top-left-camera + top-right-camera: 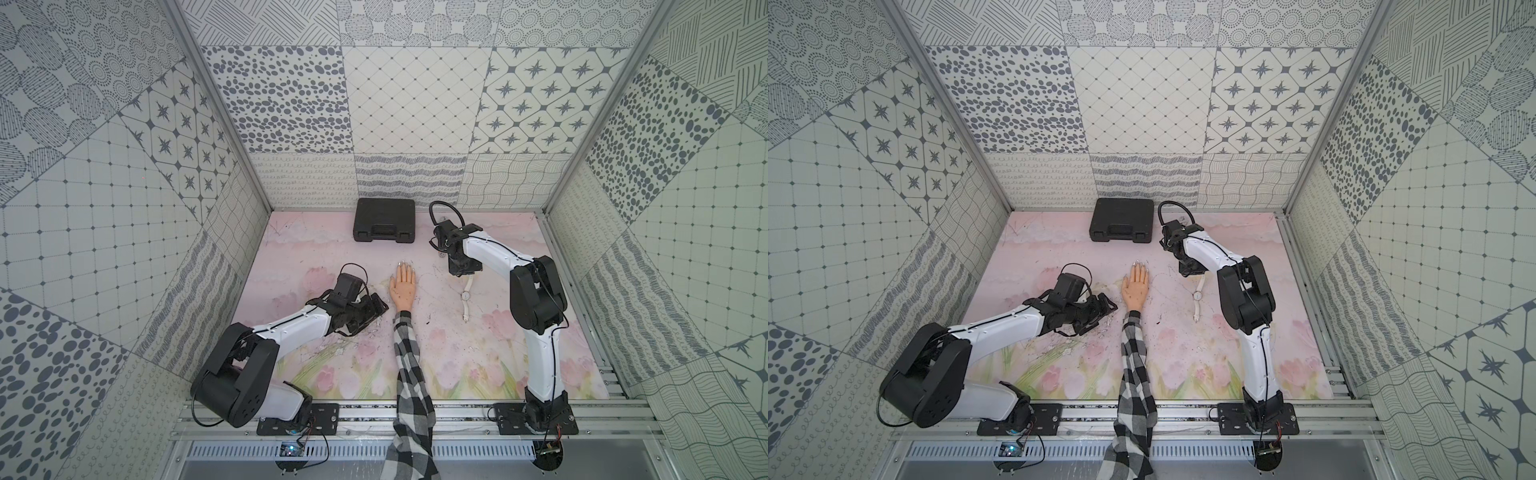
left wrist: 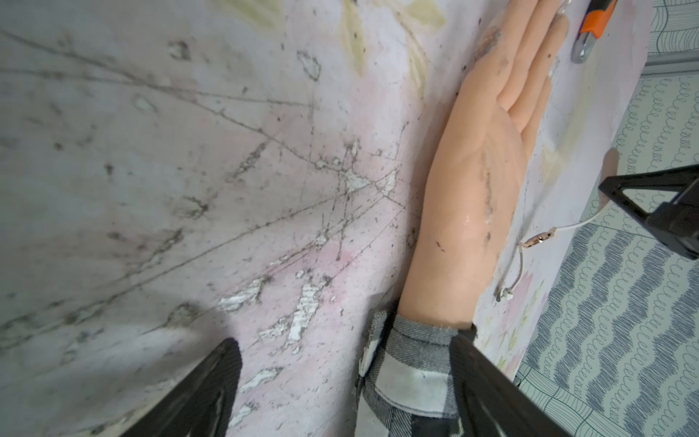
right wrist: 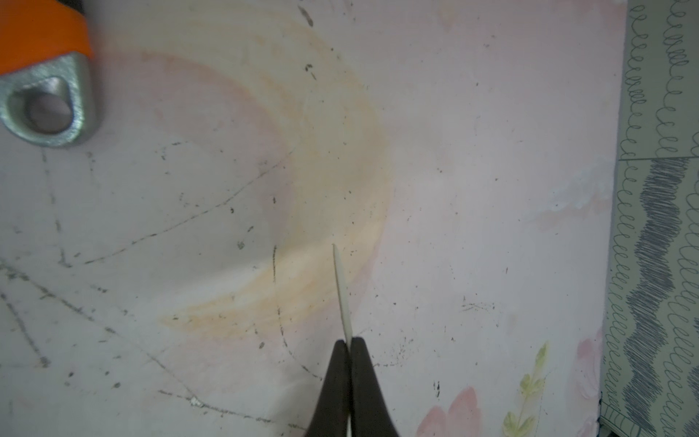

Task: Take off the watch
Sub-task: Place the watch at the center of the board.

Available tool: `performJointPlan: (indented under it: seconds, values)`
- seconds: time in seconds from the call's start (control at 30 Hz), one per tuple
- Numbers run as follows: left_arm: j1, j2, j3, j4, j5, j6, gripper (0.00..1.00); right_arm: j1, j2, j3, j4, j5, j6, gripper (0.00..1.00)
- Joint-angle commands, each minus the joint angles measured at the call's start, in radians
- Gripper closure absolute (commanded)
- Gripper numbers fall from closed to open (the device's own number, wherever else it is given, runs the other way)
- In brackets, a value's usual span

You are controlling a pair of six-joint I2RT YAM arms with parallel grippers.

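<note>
You are looking into an enclosed robot test cell, the lab kind: grey-patterned panels (image 1: 415, 99) wall three sides on aluminium posts (image 1: 217, 104), the left arm (image 1: 291, 328) and right arm (image 1: 494, 253) are bolted to a slotted metal rail (image 1: 457, 417), and a scuffed floral mat (image 1: 316, 257) carries a sleeved mannequin arm (image 1: 409, 374).

Scuffed pink floral surface (image 1: 457, 365) carrying a black case (image 1: 384, 220), a sleeved mannequin arm (image 1: 402, 291), an orange-handled wrench (image 3: 41, 34) and a watch (image 1: 465, 295).

Smooth, faintly glossy plastic hand (image 2: 472, 181); woven cloth sleeve (image 2: 408, 363); scratched matt tabletop (image 2: 189, 151); shiny metal-rimmed watch (image 2: 539, 240); dull metal wrench (image 3: 49, 109), orange plastic grip (image 3: 38, 30).
</note>
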Motion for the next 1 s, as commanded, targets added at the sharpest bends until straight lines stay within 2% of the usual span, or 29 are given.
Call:
performJointPlan:
  seconds: [0.0, 0.13, 0.3, 0.43, 0.6, 0.77, 0.87, 0.97]
  values:
    - [0.004, 0.003, 0.009, 0.012, 0.010, -0.001, 0.12, -0.011, 0.039, 0.062, 0.020, 0.000, -0.011, 0.93]
    - [0.004, 0.004, 0.012, 0.005, 0.003, 0.004, 0.12, -0.019, 0.092, 0.158, 0.037, -0.044, 0.009, 0.57]
    - [0.006, 0.011, 0.046, -0.030, -0.018, 0.039, 0.07, -0.015, 0.104, 0.248, 0.067, -0.130, 0.054, 0.35]
    - [0.009, -0.005, 0.136, -0.137, -0.079, 0.119, 0.02, -0.016, -0.014, 0.165, 0.122, -0.149, 0.061, 0.02]
    - [0.021, -0.042, 0.292, -0.301, -0.216, 0.251, 0.01, -0.033, -0.295, -0.107, 0.309, -0.228, 0.041, 0.02]
    - [0.022, -0.067, 0.461, -0.435, -0.407, 0.424, 0.01, -0.084, -0.632, -0.475, 0.635, -0.471, -0.019, 0.02]
    - [0.021, -0.102, 0.491, -0.419, -0.566, 0.464, 0.01, -0.112, -0.791, -0.643, 0.758, -0.505, -0.076, 0.02]
    - [0.021, -0.163, 0.440, -0.309, -0.720, 0.461, 0.01, -0.145, -0.928, -0.817, 0.887, -0.486, -0.119, 0.02]
